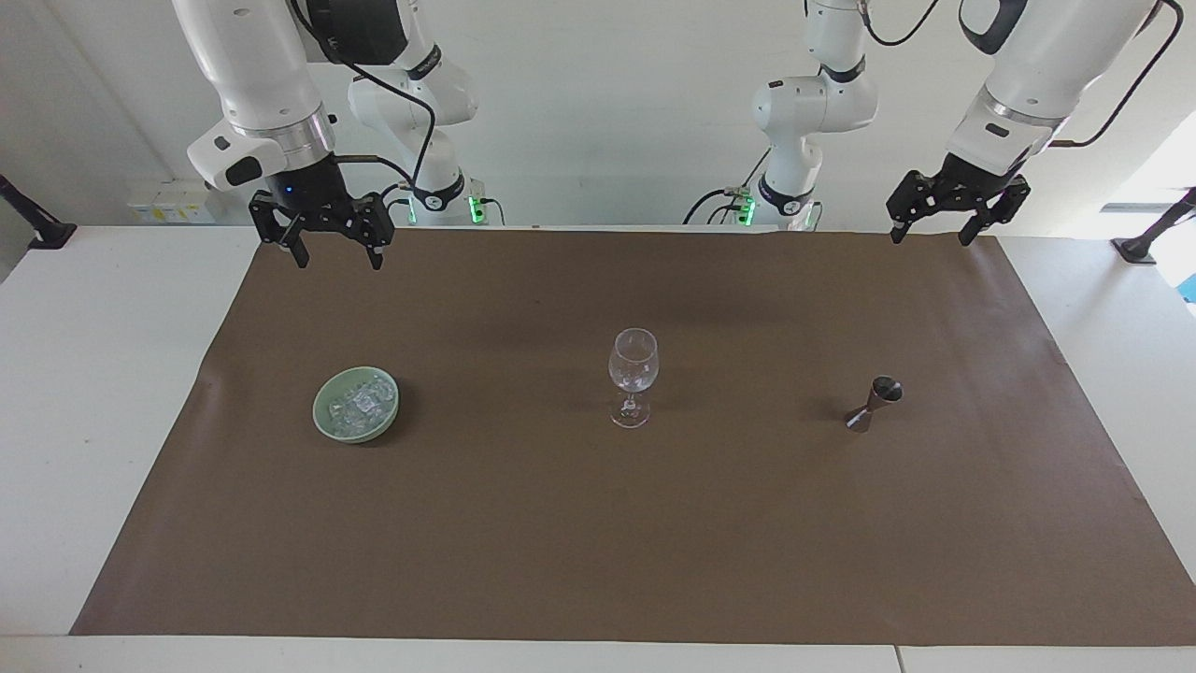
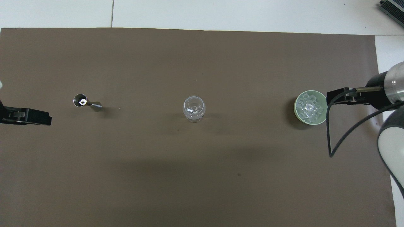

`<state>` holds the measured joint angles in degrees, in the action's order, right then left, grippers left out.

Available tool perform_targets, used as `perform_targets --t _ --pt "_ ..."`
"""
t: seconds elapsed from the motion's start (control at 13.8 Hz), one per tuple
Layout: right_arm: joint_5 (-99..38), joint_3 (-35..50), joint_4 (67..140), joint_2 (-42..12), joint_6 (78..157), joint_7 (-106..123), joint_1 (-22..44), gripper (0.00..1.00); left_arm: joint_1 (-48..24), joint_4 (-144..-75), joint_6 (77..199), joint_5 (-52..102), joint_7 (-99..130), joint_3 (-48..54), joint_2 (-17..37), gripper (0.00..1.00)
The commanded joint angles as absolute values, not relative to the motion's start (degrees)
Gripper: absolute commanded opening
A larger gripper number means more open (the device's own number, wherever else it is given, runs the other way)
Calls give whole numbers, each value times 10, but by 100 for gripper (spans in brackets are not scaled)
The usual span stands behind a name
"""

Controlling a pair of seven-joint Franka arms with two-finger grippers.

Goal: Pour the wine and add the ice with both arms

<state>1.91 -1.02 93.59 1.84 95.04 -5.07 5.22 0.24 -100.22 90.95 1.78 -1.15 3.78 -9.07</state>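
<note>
A clear stemmed wine glass (image 1: 633, 374) (image 2: 193, 108) stands upright mid-mat. A pale green bowl (image 1: 322, 416) (image 2: 296, 108) holding the ice (image 1: 363, 402) (image 2: 311, 108) sits toward the right arm's end. A small metal jigger (image 1: 874, 404) (image 2: 82, 101) stands toward the left arm's end. Its cup shows a bright glint, and I cannot make out wine. My right gripper (image 1: 338, 260) (image 2: 329, 97) hangs open and empty, high above the mat's right end by the bowl. My left gripper (image 1: 930, 238) (image 2: 44, 116) hangs open and empty, high over the mat's left end.
A brown mat (image 1: 598, 542) covers most of the white table (image 1: 84, 374). The glass, bowl and jigger stand in one row across it, well apart. The right arm's black cable (image 2: 334, 138) loops down beside the bowl.
</note>
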Motion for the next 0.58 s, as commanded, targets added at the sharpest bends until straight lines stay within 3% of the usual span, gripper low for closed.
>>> perform_targets --t 0.0,0.51 --pt "16 -11 941 25 946 -54 53 100 4 -1016 890 35 13 32 -101 100" --pt "17 -11 941 25 946 -54 53 100 36 -993 849 94 211 27 -60 100"
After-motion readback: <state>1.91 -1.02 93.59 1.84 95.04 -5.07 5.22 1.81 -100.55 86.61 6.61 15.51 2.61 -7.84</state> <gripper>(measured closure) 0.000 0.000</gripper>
